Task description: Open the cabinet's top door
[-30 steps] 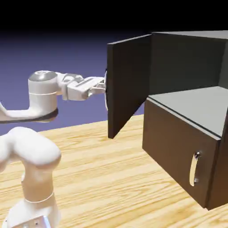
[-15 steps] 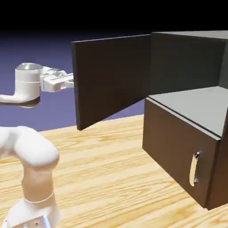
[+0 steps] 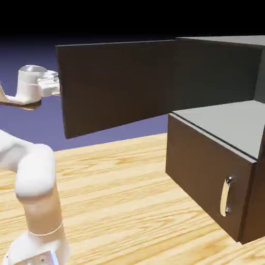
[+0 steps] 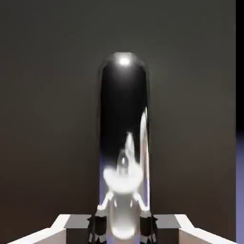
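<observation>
The dark cabinet (image 3: 220,67) stands at the exterior view's right. Its top door (image 3: 119,85) is swung far out to the left, inner face toward the camera. My gripper (image 3: 55,83) reaches the door's outer edge from the left; its fingertips are hidden behind the panel. In the hand view the door's curved silver handle (image 4: 124,124) rises large from between my fingers (image 4: 97,227), and the gripper (image 4: 123,225) is shut on it. Dark door panel (image 4: 47,95) fills the picture behind the handle.
Below the opened compartment sits a grey shelf top (image 3: 227,121) over the shorter lower panel (image 3: 202,171) with its small silver handle (image 3: 225,196). The wooden table (image 3: 124,196) spreads in front. My white arm (image 3: 33,176) rises at the lower left.
The top door has swung much further open toward the exterior view's left. My hand moved left with it, still gripping the handle.
</observation>
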Controlling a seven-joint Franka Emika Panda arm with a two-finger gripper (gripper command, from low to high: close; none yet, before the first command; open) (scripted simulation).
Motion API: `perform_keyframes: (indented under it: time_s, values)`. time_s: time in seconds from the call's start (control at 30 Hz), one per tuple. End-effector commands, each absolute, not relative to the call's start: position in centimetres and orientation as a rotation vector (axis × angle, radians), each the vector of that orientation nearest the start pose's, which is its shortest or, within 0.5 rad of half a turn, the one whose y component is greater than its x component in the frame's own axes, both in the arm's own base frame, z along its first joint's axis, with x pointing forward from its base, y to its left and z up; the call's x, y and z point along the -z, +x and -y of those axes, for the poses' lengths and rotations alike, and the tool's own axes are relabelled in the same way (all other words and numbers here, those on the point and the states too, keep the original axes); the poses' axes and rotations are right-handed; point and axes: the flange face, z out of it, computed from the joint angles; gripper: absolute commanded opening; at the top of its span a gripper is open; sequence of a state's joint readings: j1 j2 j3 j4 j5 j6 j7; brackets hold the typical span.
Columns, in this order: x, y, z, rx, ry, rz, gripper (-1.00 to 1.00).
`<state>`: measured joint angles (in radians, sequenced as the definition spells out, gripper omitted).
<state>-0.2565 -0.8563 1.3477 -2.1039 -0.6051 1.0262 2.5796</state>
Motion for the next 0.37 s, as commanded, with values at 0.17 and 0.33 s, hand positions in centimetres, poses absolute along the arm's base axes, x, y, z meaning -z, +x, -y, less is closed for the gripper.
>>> perform_keyframes:
  time_s: [0.17,0.33]
  values:
    - [-51.5,14.9,-40.8,2.478,-1.148,-2.357,-1.00]
    - [-51.5,15.7,-44.4,2.495,-1.080,-2.448,-1.00]
